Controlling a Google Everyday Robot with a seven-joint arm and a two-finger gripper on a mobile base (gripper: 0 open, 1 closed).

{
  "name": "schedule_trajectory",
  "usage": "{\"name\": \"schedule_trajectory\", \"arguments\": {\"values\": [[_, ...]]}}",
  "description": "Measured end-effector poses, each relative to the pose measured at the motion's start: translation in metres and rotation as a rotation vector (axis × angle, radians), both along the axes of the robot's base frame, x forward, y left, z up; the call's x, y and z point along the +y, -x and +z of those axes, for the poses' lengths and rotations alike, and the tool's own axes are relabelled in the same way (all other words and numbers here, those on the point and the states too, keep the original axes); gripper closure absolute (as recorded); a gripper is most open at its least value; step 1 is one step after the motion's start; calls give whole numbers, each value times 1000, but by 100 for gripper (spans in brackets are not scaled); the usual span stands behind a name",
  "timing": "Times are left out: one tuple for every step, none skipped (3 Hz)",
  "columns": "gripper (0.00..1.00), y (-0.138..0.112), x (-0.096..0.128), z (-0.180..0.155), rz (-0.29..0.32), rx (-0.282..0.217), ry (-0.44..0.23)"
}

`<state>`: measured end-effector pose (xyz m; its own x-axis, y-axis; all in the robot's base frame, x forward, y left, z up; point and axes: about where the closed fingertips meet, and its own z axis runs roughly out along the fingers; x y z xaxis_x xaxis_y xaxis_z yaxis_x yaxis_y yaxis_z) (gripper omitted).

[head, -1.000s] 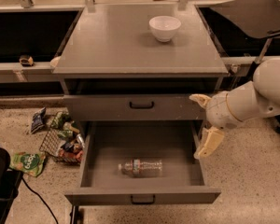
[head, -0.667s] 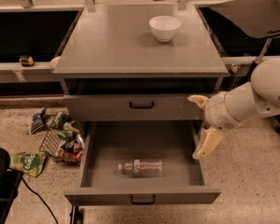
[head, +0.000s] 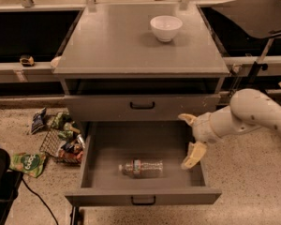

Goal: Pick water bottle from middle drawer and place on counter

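Observation:
The water bottle [head: 141, 168] lies on its side on the floor of the open middle drawer [head: 100, 142], cap pointing left. My gripper [head: 190, 138] hangs over the drawer's right side, to the right of the bottle and apart from it. Its two cream fingers are spread open and hold nothing. The grey counter [head: 117, 41] tops the cabinet above the drawer.
A white bowl [head: 166, 28] stands on the counter at the back right. The closed upper drawer front [head: 143, 107] sits just above my gripper. Snack packets and a wire basket [head: 58, 139] lie on the floor at the left. Black-fronted benches flank the cabinet.
My gripper and arm have shifted slightly left and lower, further over the drawer's right side. The bottle has not moved.

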<state>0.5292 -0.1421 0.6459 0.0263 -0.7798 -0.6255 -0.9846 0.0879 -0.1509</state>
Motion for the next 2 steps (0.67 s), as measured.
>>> {"name": "schedule_trajectory", "arguments": {"values": [[0, -10, 16, -55, -3, 29, -57], [0, -26, 75, -137, 17, 50, -137]]}}
